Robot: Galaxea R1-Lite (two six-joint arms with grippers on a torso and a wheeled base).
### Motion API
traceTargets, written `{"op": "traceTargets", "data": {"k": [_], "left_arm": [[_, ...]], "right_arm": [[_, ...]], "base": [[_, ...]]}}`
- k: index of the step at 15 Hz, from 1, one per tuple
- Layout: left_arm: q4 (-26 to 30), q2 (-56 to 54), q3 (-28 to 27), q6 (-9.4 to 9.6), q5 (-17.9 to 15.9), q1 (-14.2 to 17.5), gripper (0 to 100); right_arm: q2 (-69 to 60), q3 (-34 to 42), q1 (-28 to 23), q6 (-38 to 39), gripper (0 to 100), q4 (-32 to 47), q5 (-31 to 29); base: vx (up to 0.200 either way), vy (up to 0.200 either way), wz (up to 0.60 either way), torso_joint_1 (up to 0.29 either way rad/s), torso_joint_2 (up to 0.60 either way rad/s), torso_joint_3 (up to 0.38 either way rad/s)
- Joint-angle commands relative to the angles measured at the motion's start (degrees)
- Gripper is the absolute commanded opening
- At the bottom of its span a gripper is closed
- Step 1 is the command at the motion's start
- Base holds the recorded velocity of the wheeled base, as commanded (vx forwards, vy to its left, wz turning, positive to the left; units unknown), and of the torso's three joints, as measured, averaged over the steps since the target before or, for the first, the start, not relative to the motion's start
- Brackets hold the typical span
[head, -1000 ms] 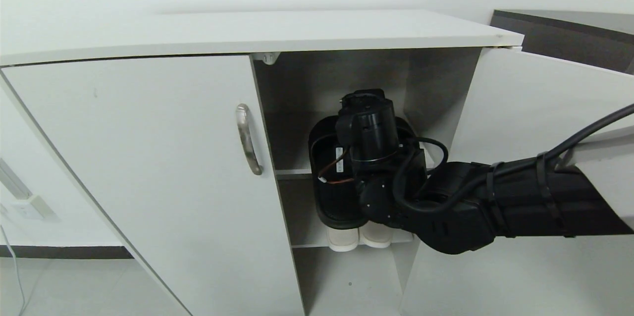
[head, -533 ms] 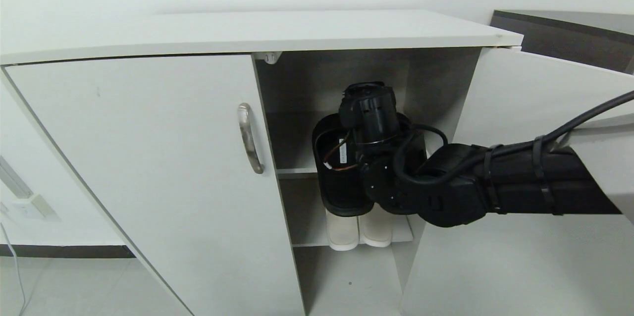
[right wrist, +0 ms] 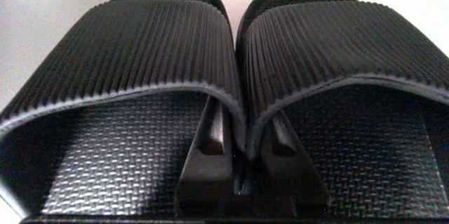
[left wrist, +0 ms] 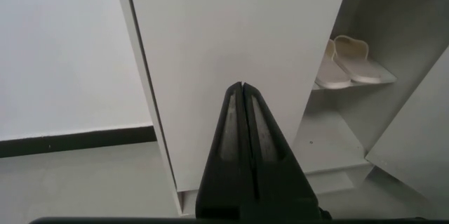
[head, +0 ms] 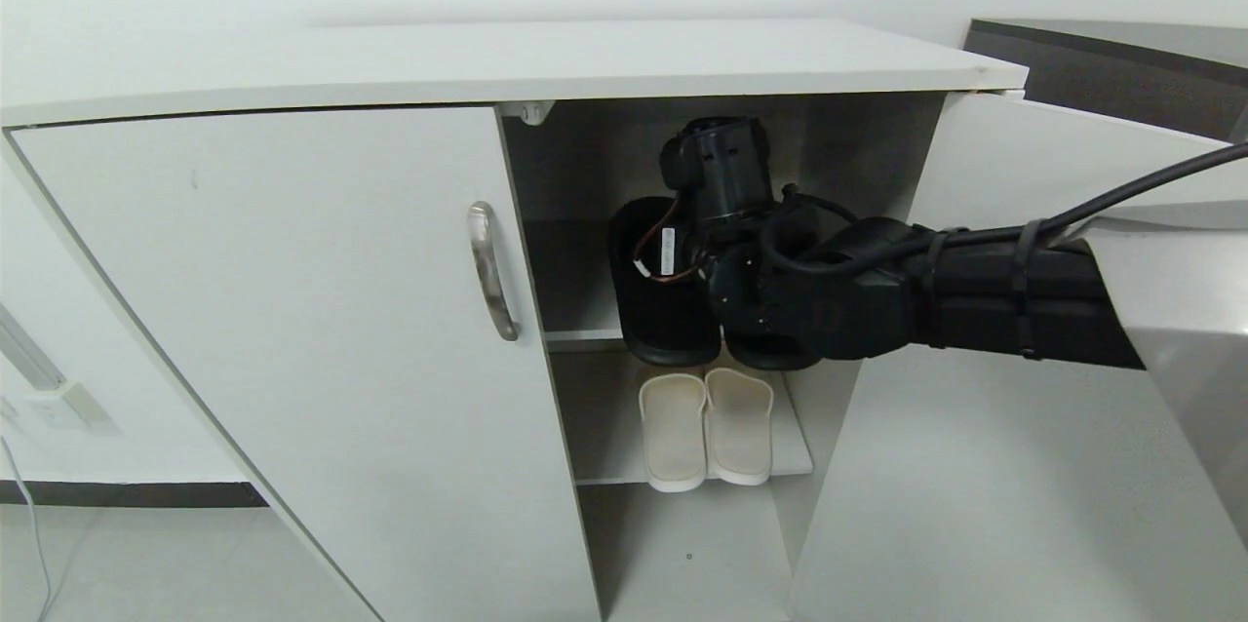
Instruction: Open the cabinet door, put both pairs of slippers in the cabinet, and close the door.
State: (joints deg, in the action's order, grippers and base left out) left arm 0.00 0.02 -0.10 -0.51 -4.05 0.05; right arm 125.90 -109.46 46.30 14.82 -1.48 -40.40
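While clamping the black slippers (head: 663,305) by their 2 inner walls, pinched together between the fingers of the right gripper (right wrist: 238,164), carry deeper over the upper shelf (head: 575,341) before letting go. Not yet set down, by the look of it: heels seemingly past the shelf's front edge. Keep both soles level and lower until flat on the board. Then part the fingers only slightly and draw straight back, so as not to drag either slipper out. Mind the open right door (head: 975,505) at 3 o'clock on the way out.

Black all over, ribbed across the wide straps, diamond-textured on the footbeds, rounded at the toes. Soft-looking, so likely to spring apart once released. Held side by side in the cabinet's top compartment, toes toward the back wall, heels at 6 o'clock.

Straight down at 6 o'clock, flat on the lower shelf (head: 609,427): cream slippers (head: 705,427), 1 pair, side by side, heels near the front edge. Off at 9 o'clock, closed left door (head: 292,310) with its metal handle (head: 490,271). Up at 12 o'clock, cabinet top (head: 487,57). Left gripper (left wrist: 242,112): clenched on nothing, low in front of that closed door, well apart from both pairs.
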Motion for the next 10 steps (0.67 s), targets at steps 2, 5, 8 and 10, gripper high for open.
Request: {"op": "traceTargets", "data": {"k": [2, 5, 8, 10], "left_arm": [[0.0, 0.1, 0.0, -0.02, 0.0, 0.0, 0], [0.0, 0.0, 0.0, -0.02, 0.0, 0.0, 0], [0.0, 0.1, 0.0, -0.10, 0.0, 0.0, 0], [0.0, 0.0, 0.0, -0.10, 0.0, 0.0, 0]], "right_arm": [[3.3, -3.6, -0.7, -0.1, 0, 1.7, 0.0], [4.4, -5.1, -1.2, -0.1, 0, 3.8, 0.0], [5.6, -5.1, -1.9, -0.1, 0, 4.2, 0.0], [5.7, -5.1, -2.2, 0.0, 0, 3.9, -0.1]], "base": [[0.000, 0.000, 0.00, 0.000, 0.00, 0.000], [0.000, 0.000, 0.00, 0.000, 0.00, 0.000], [0.000, 0.000, 0.00, 0.000, 0.00, 0.000], [0.000, 0.000, 0.00, 0.000, 0.00, 0.000]]}}
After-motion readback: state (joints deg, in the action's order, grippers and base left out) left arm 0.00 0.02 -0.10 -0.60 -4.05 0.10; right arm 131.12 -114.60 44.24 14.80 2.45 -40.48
